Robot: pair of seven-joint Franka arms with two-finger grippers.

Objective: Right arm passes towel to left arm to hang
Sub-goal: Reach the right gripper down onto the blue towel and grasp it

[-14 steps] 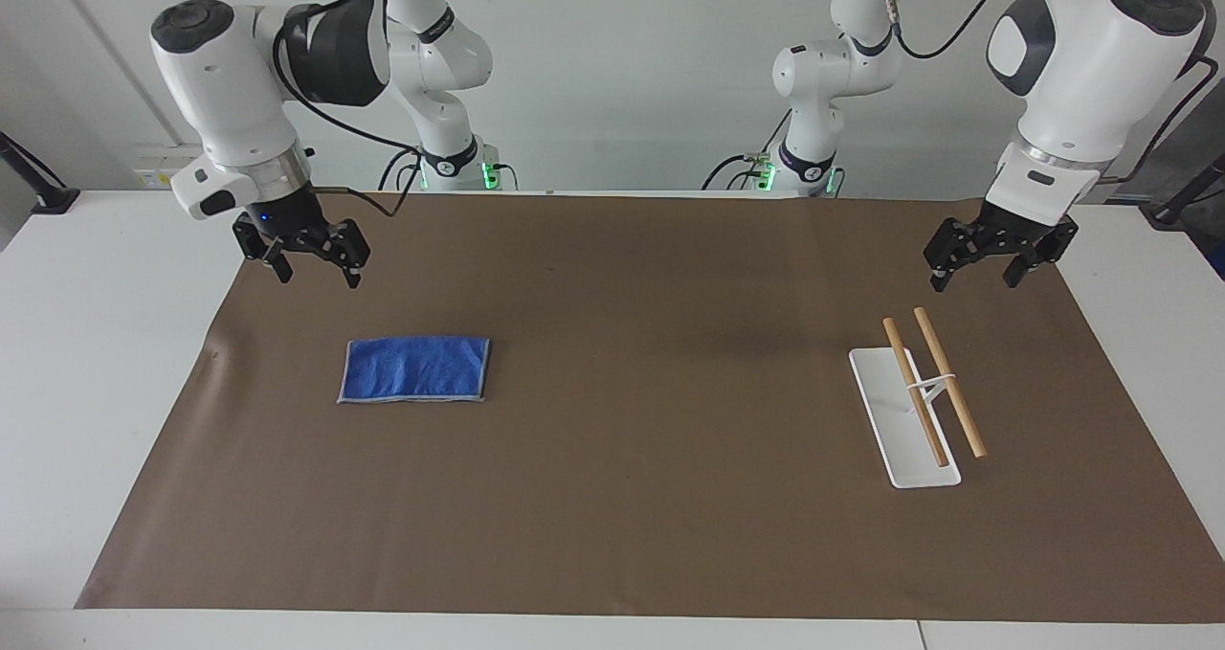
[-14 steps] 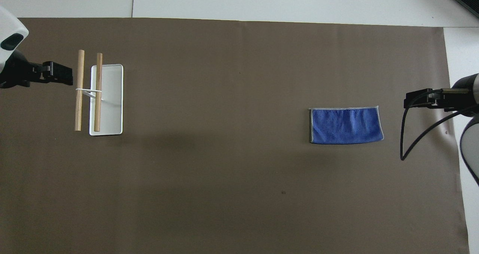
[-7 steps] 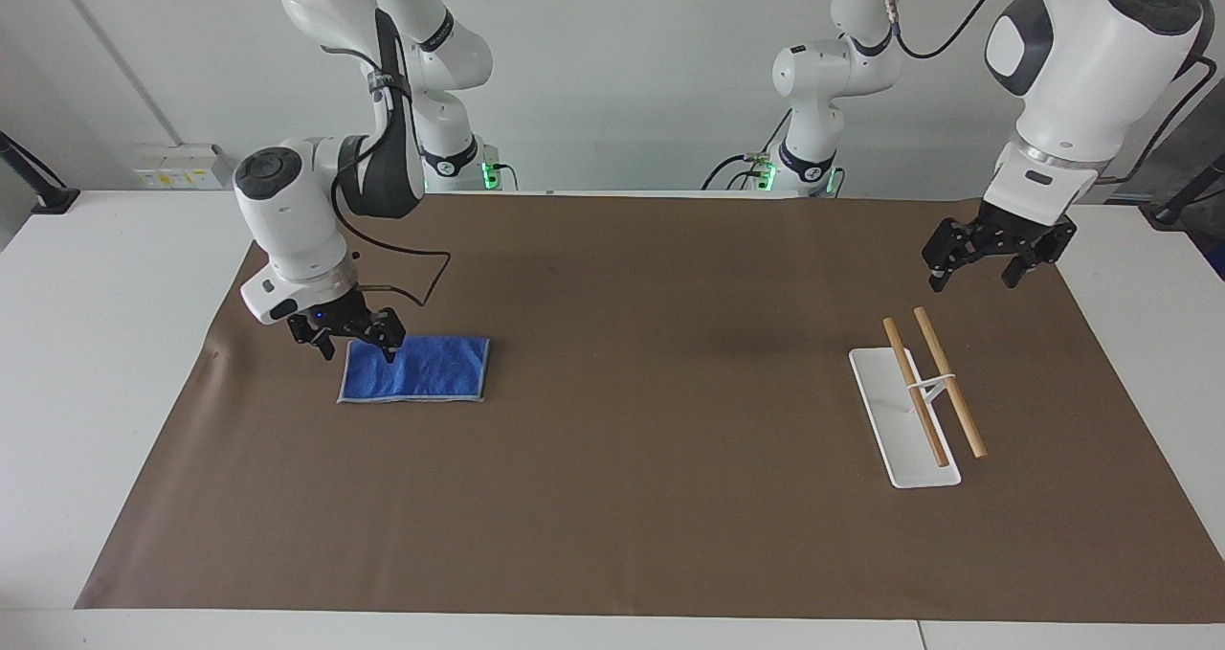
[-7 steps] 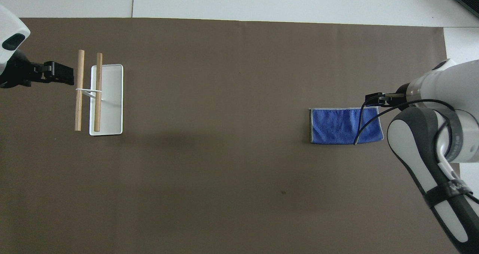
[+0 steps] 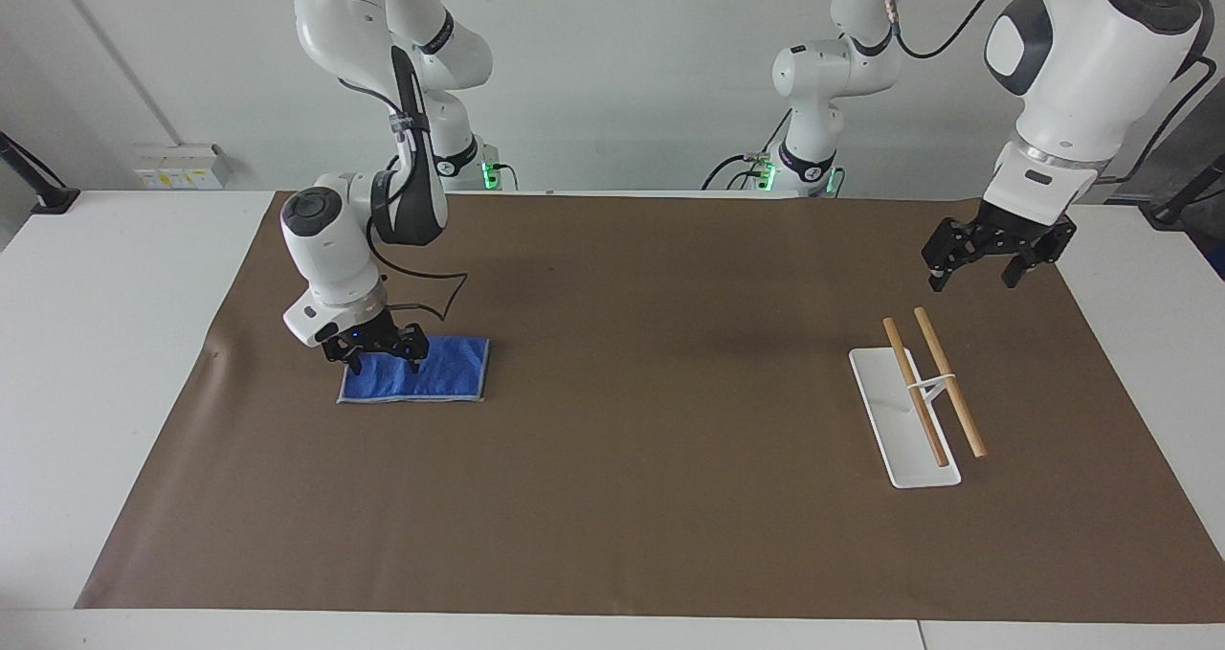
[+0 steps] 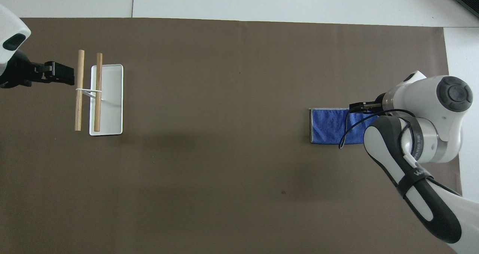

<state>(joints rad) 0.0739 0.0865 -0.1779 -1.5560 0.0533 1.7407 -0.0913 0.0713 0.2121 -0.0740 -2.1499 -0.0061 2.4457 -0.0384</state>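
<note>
The blue towel (image 5: 435, 372) lies flat on the brown mat toward the right arm's end of the table; it also shows in the overhead view (image 6: 329, 127). My right gripper (image 5: 384, 360) is open, low over the towel's end, its fingertips spread across it; I cannot tell if they touch. In the overhead view the right arm covers that end, and only part of the right gripper (image 6: 361, 106) shows. My left gripper (image 5: 975, 278) is open and empty, waiting in the air over the mat beside the rack; it also shows in the overhead view (image 6: 60, 73).
A hanging rack with a white base (image 5: 885, 411) and two wooden bars (image 5: 947, 382) stands toward the left arm's end; its base also shows in the overhead view (image 6: 110, 104). A brown mat (image 5: 651, 497) covers the table. A loose black cable (image 5: 435, 301) loops by the right wrist.
My right arm has swung in and come down from beside the mat's edge to the towel's end. The towel and the left arm have not moved.
</note>
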